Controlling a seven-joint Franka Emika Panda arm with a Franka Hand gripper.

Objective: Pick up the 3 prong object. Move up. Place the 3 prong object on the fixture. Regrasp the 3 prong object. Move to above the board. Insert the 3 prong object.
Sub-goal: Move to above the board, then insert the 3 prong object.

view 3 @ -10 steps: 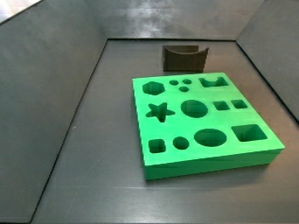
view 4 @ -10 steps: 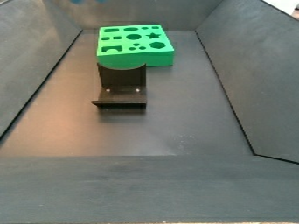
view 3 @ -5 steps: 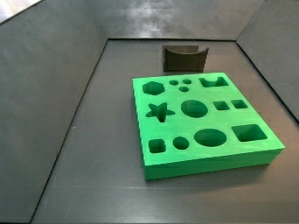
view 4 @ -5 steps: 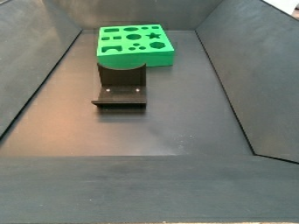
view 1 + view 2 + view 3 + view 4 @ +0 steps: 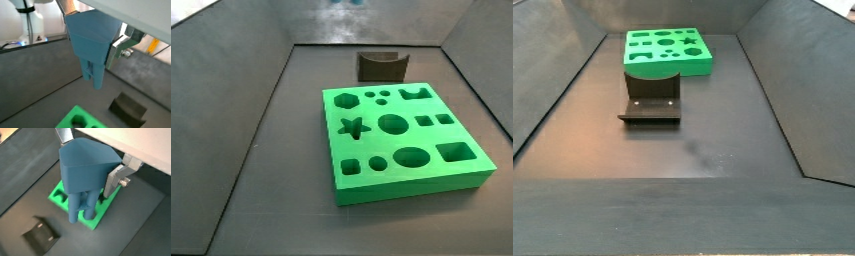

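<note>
Blue smudge now at top edge in side view: gripper (image 5: 85,203) clenched on 3 prong object (image 5: 81,173), high above board (image 5: 405,140), fixture (image 5: 381,66) untouched.

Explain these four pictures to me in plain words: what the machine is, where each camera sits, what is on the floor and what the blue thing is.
The machine is a single robot arm ending in a two-fingered pincer. Two cameras ride on its wrist and look down past the pincer; two more are fixed beside the dark bin.

In both wrist views the big blue shape is the 3 prong object, a light-blue plastic piece clamped in the pincer, prongs pointing down. A silver finger presses one side of it; the other finger is mostly hidden. It hangs in the air, touching nothing.

In both side views the floor holds two things: the board, a bright green slab with star, round and square holes, and the fixture, a small dark bracket beside it. The arm is too high to appear there, apart from a faint blue smudge at the top edge in a side view.
</note>
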